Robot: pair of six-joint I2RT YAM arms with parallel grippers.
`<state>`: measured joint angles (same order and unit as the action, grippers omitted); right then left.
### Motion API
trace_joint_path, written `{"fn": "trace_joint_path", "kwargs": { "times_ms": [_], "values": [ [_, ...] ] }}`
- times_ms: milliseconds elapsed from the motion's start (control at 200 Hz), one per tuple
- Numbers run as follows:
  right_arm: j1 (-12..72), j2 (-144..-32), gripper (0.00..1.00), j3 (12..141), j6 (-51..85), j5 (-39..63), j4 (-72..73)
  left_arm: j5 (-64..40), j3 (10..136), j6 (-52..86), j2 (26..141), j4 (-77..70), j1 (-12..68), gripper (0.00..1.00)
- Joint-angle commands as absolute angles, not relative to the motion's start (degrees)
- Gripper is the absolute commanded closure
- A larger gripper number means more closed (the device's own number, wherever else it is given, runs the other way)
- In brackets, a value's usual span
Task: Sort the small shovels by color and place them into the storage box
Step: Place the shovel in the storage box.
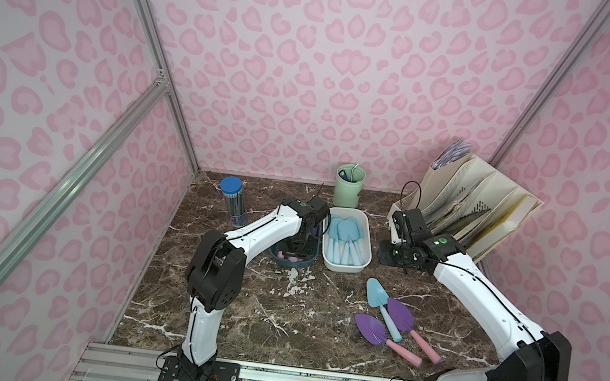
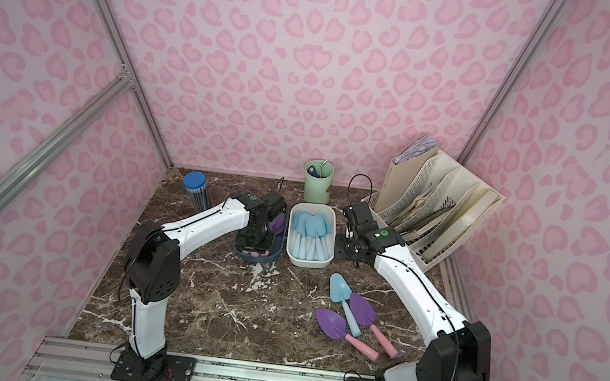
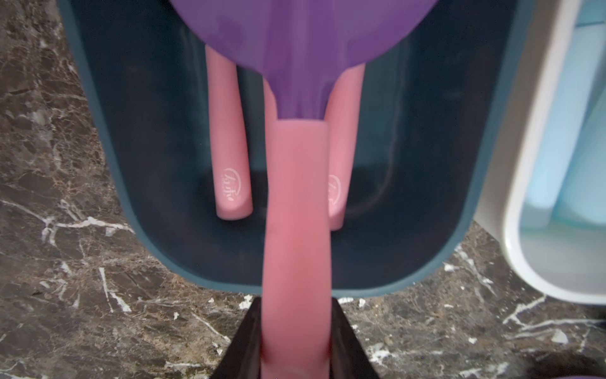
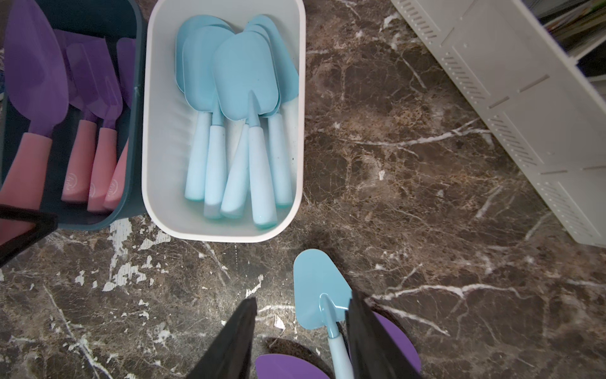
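Observation:
My left gripper [image 3: 296,305] is shut on the pink handle of a purple shovel [image 3: 295,197], holding it over the dark blue box [image 3: 98,131], where more pink handles [image 3: 229,147] lie. Beside that box, the white box [image 1: 366,247] holds several light blue shovels [image 4: 242,82]. Three loose shovels lie on the table near the right arm: a blue one [image 1: 378,293] and two purple ones [image 1: 401,314] [image 1: 371,328]. My right gripper [image 4: 303,298] hangs open and empty above the table to the right of the white box. The loose blue shovel [image 4: 319,288] lies below it.
A clear pencil tube with a blue cap [image 1: 232,200] stands at the back left. A green cup [image 1: 349,185] stands behind the white box. A cream file organiser [image 1: 473,205] fills the back right corner, close behind the right wrist. Pink patterned walls enclose three sides.

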<state>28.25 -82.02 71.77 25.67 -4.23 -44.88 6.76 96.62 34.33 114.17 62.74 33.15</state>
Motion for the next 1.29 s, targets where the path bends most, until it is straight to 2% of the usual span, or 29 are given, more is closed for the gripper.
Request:
{"fn": "trace_joint_path", "kwargs": {
  "times_ms": [0, 415, 1290],
  "values": [
    [28.14, -82.07, 0.5, 71.3, 25.5, -4.17, -43.95, 6.41, 97.01, 33.45, 115.41, 61.73, 32.39, 1.0],
    [27.75, -82.18, 0.5, 70.68, 25.32, -4.16, -43.51, 5.76, 101.05, 31.85, 120.16, 62.14, 31.47, 1.0],
    [27.02, -82.66, 0.49, 69.58, 25.21, -3.96, -42.8, 3.27, 101.48, 30.49, 123.9, 61.94, 31.38, 0.99]
  ]
}}
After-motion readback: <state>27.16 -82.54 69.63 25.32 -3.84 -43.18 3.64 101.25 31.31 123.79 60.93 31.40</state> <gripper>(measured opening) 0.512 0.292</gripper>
